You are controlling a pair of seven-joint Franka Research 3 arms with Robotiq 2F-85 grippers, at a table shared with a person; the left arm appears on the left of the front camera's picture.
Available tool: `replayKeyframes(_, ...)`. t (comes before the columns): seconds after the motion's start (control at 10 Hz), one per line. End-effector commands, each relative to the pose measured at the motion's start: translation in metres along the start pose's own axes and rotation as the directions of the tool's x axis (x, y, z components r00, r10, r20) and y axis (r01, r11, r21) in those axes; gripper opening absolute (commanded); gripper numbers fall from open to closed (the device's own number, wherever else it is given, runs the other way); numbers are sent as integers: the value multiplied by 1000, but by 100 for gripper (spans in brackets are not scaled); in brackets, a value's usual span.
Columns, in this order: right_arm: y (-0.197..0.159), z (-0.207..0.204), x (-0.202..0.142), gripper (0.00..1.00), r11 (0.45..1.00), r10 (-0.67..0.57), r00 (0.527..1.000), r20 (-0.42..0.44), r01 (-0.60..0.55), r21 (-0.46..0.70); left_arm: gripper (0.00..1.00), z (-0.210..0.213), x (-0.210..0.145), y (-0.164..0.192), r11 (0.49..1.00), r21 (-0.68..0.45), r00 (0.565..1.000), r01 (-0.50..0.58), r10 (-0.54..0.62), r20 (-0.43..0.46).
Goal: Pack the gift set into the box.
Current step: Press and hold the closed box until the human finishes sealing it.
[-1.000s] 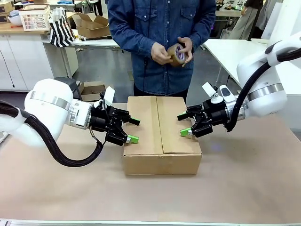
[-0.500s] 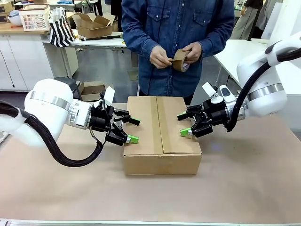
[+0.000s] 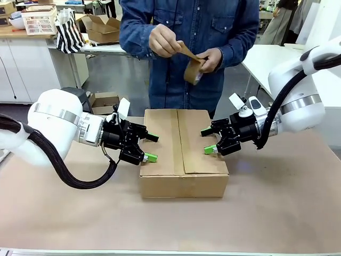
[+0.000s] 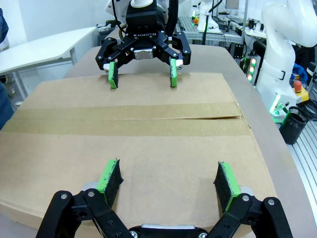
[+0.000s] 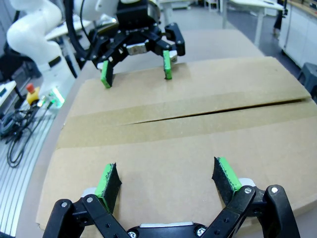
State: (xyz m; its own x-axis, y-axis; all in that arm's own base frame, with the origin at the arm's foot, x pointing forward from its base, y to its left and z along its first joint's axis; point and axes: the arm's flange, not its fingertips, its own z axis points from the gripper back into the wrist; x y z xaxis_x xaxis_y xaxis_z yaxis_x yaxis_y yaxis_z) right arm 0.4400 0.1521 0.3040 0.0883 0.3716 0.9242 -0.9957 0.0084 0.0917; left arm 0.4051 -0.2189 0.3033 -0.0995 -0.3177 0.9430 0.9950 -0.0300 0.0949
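left jaws spread wide, empty, pads over the box top's left edge | right jaws likewise at its right edge | flaps shut between them on tabletop | step: holding for sealing; person pulls tape roll | next: steady flaps

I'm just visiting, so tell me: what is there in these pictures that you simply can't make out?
- Contents of the box: its closed flaps hide them in the front and both wrist views.
- The box's far side: front view, hidden behind its own top.
- Whether the fingers of the left gripper press the box top or hover: unclear.
- The tape roll: partly covered by the person's hand.
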Motion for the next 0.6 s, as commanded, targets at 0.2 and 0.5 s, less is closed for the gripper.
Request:
replayKeyframes(0.2, 3, 0, -2, 100, 1000, 0, 1000, -3, 0, -1, 100, 1, -1, -1, 1000, 1, 1000, 12, -12, -3)
replayKeyframes(0.5, 3, 0, -2, 100, 1000, 0, 1000, -3, 0, -1, 100, 1, -1, -1, 1000, 1, 1000, 12, -12, -3)
